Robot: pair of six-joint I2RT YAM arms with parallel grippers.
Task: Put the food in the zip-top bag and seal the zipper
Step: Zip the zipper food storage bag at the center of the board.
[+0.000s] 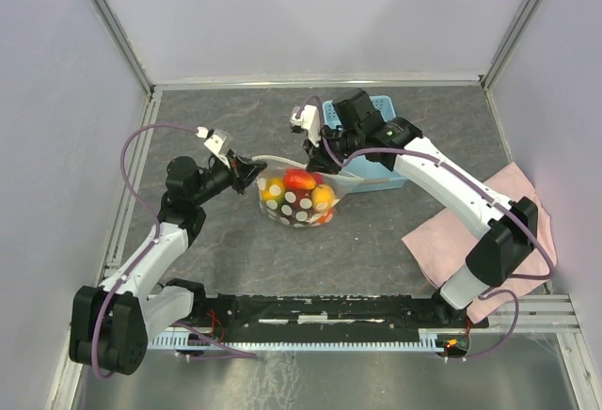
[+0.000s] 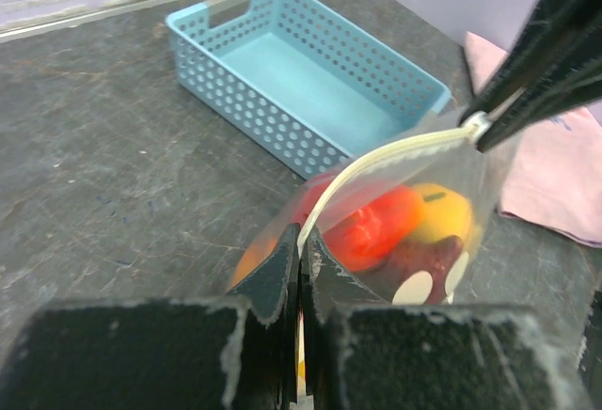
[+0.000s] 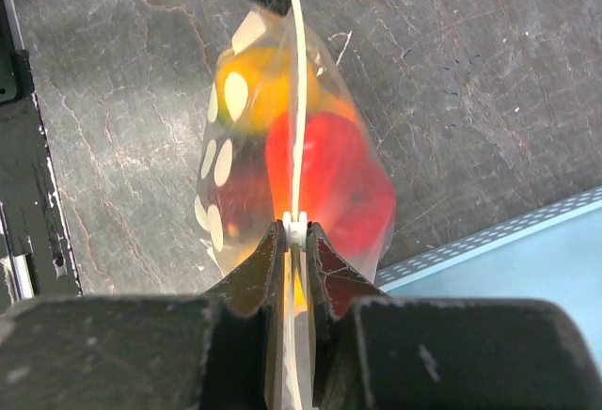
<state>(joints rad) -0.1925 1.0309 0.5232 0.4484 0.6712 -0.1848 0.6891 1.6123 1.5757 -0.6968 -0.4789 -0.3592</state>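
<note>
Two grippers pinch the bag (image 1: 299,205) by its zipper (image 2: 376,159): the left gripper (image 1: 252,173) clamps one end, the right gripper (image 1: 331,161) the slider. The food (image 1: 299,181) sits inside, beside the basket (image 1: 388,102)

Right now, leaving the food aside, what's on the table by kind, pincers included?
zip-top bag: 1
blue basket: 1
pink cloth: 1
pincers: 2, the left pincer and the right pincer, both shut on the zip-top bag's top edge
Total: 5

Clear bag (image 1: 297,213) (white dots), red/yellow food (image 1: 300,180), lt blue basket (image 2: 246,109)
</note>
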